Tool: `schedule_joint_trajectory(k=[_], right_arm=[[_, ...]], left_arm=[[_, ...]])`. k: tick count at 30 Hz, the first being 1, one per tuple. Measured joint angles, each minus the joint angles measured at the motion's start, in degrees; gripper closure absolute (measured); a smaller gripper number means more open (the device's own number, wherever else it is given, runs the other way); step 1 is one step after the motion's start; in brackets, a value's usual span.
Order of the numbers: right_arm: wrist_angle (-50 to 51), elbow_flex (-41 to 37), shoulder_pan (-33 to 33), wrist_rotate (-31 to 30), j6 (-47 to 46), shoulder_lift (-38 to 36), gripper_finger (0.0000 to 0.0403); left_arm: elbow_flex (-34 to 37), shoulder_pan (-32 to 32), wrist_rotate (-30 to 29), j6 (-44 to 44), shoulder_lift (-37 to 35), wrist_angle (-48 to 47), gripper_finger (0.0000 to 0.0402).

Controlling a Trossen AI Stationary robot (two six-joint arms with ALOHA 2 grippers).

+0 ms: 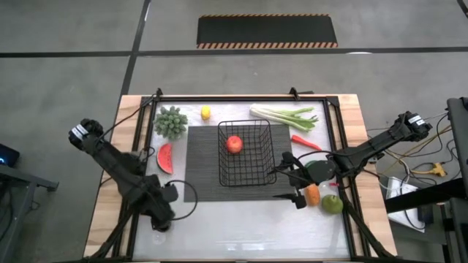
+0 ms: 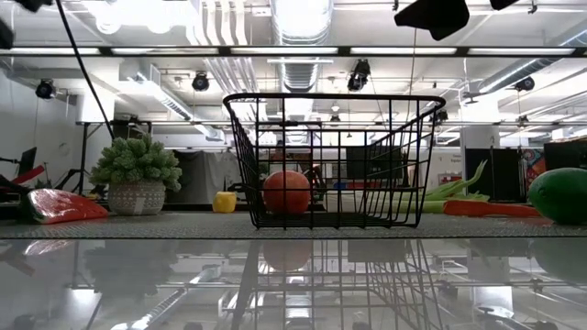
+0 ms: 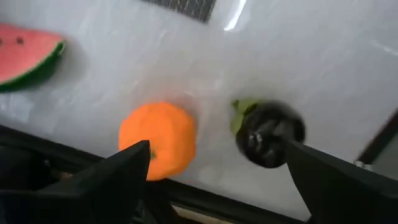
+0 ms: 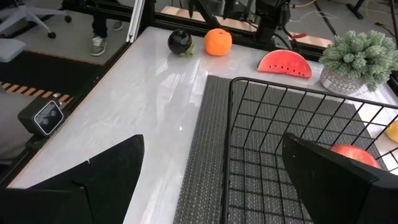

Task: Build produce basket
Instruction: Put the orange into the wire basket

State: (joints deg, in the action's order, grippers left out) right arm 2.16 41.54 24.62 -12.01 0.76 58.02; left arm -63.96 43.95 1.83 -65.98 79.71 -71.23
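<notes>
The black wire basket [image 1: 247, 152] stands on the ribbed mat at mid-table with a red round piece [image 1: 234, 144] on its floor. My left gripper [image 3: 217, 180] is open above an orange round piece [image 3: 158, 140] and a dark piece [image 3: 268, 134], which lie on the table near its front left; my left arm hides both in the high view. My right gripper [image 1: 289, 175] is open and empty just right of the basket, pointing toward it [image 4: 298, 155]. A watermelon slice [image 1: 165, 158], a yellow piece [image 1: 206, 112], a leek [image 1: 285, 117] and a red chili [image 1: 306, 142] lie on the table.
A small potted plant [image 1: 170, 121] stands at the far left. An orange piece [image 1: 312, 193], a green apple [image 1: 333, 204] and a dark green piece [image 1: 319, 169] lie under my right arm. A black frame [image 1: 139, 139] runs along the table's edges.
</notes>
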Motion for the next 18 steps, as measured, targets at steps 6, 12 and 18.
schedule_joint_trajectory(k=[6,12,18], right_arm=[[-1.35,-1.36,0.00,0.11,-0.09,0.00,0.0039],[-1.45,-1.42,0.00,0.26,-0.33,0.00,0.0039],[-1.43,-1.42,0.00,0.26,-0.16,0.00,0.0039]], left_arm=[[4.73,3.88,-0.53,-5.70,-0.01,0.12,0.0047],[8.68,5.02,-0.52,-5.76,-0.01,-0.24,0.0047],[12.96,5.02,-0.52,-5.95,-0.01,-0.19,0.0047]])
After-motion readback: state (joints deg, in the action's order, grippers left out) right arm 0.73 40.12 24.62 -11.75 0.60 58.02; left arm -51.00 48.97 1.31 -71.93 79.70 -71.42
